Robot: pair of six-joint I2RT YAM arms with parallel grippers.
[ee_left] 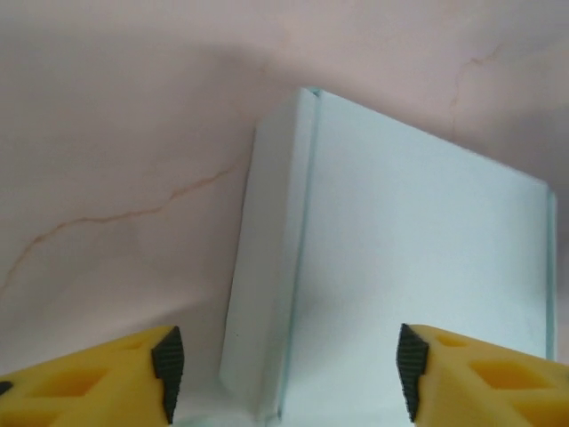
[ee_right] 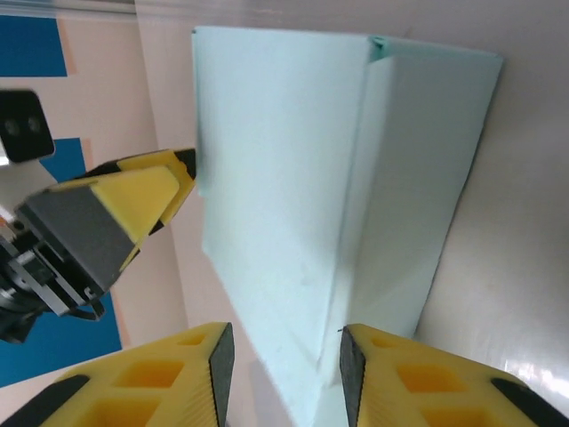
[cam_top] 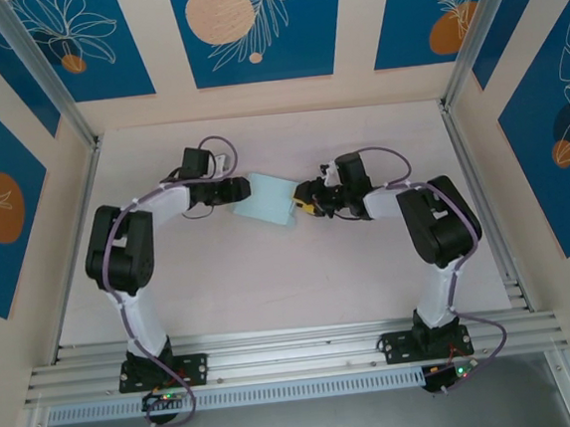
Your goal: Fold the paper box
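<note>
The paper box [cam_top: 267, 200] is a pale light-blue card shape lying on the table between the two arms. In the left wrist view the paper box [ee_left: 400, 258] shows a broad flat panel with a narrow folded side strip on its left. My left gripper [ee_left: 289, 374] is open wide, its pads standing either side of the box's near end without touching it. My right gripper [ee_right: 286, 374] is open but narrower, with a folded corner of the box [ee_right: 293, 178] between its jaws. The right pad [ee_right: 351, 369] is at the fold and the left pad stands apart. A left gripper finger [ee_right: 133, 205] sits at the box's far edge.
The pale pink table [cam_top: 271, 285] is ringed by aluminium rails [cam_top: 298, 357] at the front and posts [cam_top: 470, 47] at the back corners. Blue patterned wall panels [cam_top: 254, 26] stand behind. Both arm bases [cam_top: 159, 369] sit at the near edge.
</note>
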